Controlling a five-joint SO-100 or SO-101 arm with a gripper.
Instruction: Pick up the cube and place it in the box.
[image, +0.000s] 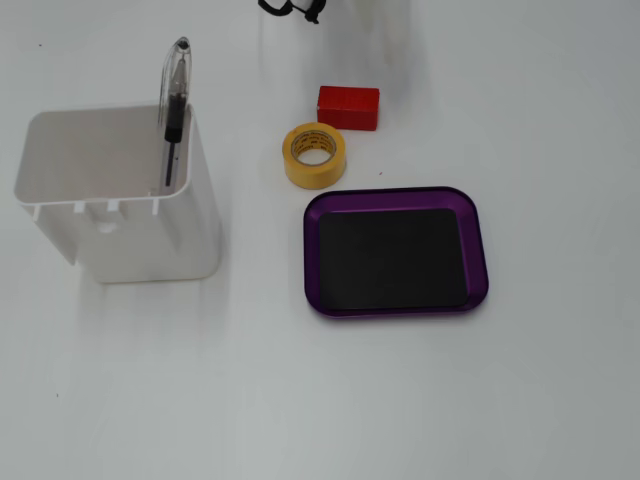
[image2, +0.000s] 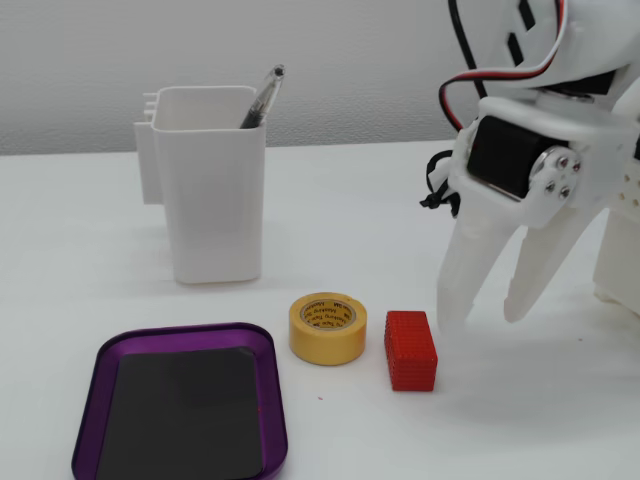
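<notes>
while the cube (image2: 410, 349) lies beside the tape roll (image2: 328, 327), the pincer (image2: 482, 316) hangs empty, fingers spread.

surface: plain white table (image2: 330, 210) | backdrop: pale grey textured wall (image2: 330, 60) | light: even, soft shadows

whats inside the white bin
A pen stands tilted inside the white bin, its clear top sticking out above the rim in both fixed views. The overhead-like fixed view shows nothing else on the visible floor; the near wall hides part of the bottom.
</notes>
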